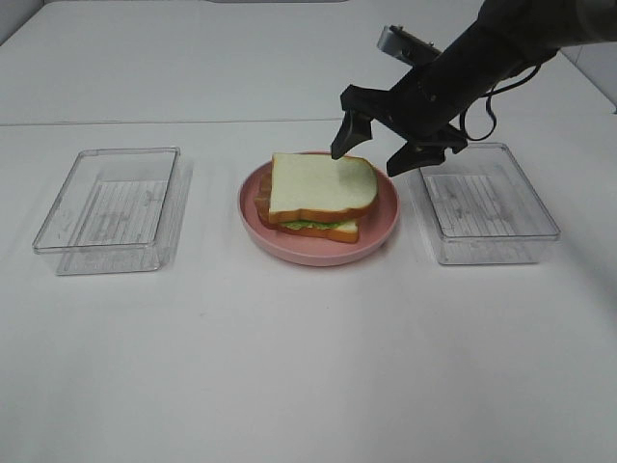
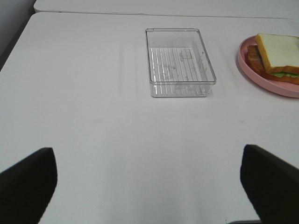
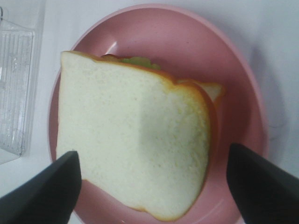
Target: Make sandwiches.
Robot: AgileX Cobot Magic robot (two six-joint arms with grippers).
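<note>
White table [image 1: 308,367] with pink plate [image 1: 386,231] between two clear trays [image 1: 111,207].

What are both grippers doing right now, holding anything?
Left gripper: open, empty.
Right gripper: open above the sandwich, holding nothing.

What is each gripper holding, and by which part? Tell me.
Nothing. The right gripper hangs open above the sandwich; the left gripper is open over bare table.

High cam faces the white worktop [image 1: 289,367] from front; left wrist low, oblique; right wrist close, top-down. All share the round pink plate [image 1: 386,231].
</note>
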